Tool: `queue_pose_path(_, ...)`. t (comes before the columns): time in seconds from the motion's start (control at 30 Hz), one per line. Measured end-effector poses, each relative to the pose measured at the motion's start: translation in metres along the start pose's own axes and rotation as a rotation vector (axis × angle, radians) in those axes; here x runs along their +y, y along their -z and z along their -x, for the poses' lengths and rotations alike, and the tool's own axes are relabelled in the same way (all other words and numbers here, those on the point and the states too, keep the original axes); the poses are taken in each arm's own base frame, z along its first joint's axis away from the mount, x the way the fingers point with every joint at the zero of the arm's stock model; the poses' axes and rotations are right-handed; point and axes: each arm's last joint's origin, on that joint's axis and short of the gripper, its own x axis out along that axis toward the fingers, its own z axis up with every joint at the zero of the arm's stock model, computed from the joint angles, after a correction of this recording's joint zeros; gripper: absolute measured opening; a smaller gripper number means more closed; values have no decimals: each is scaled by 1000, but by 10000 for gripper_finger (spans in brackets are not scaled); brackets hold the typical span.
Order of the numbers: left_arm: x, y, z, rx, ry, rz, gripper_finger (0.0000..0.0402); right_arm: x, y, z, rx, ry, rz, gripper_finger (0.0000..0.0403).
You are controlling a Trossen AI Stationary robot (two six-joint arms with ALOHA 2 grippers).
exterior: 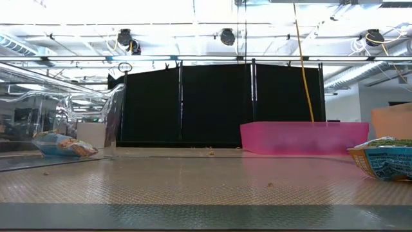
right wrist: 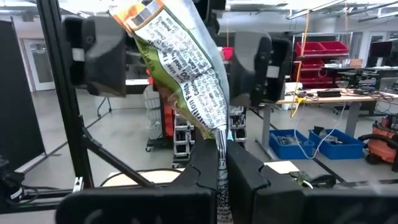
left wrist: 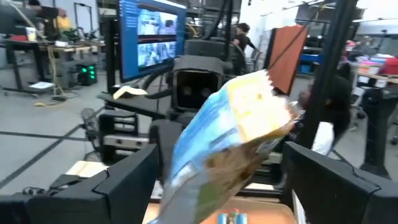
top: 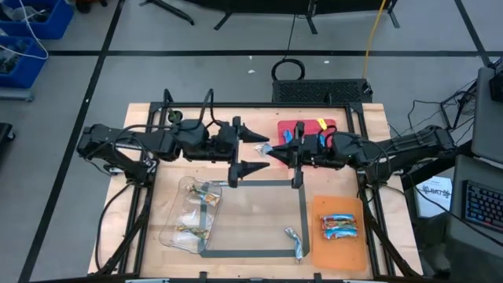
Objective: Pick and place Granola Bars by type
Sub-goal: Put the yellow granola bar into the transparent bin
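Note:
A granola bar [right wrist: 180,68] in a blue, green and orange wrapper hangs in the air above the table's middle, with my right gripper [top: 279,151] shut on it. My left gripper [top: 263,152] comes from the table's left and is open. Its two fingers [right wrist: 99,53] stand on either side of the bar's free end [left wrist: 249,112] without touching it. More bars lie in a clear tray [top: 177,232] at the near left, and blue ones lie in an orange bin [top: 350,248] at the near right. One bar [top: 295,242] lies loose on the table. My right gripper pinches the bar's flat crimped end [right wrist: 220,146] between its two fingers. The fingers come about level from the table's right side and lie along the bar. The bar sticks out past the fingertips toward my left gripper, tilted upward and lifted clear of the table.
A red bin [top: 310,126] stands at the far side behind the grippers, pink bin [exterior: 302,137] in the low view. A taped rectangle [top: 302,208] marks the table's middle. Black frame posts line the table's edges.

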Motion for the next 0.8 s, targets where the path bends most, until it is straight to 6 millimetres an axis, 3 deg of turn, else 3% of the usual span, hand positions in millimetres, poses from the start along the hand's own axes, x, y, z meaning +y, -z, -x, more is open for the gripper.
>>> queue_pose_path(0.13, -2, 2, 0, 17, 5, 1, 335, 2, 0, -5, 6, -20, -10, 4)
queue_pose_path(0.23, -1, 2, 0, 16, -7, 11, 297, 3, 1, -6, 10, -22, -18, 4)
queue_pose_path(0.6, -1, 1, 0, 13, -11, 40, 41, 3, -1, -6, -8, -24, -24, 12)
queue_pose_path(0.8, -1, 1, 0, 10, -12, 92, 32, 3, -2, -6, -24, -22, 3, 60)
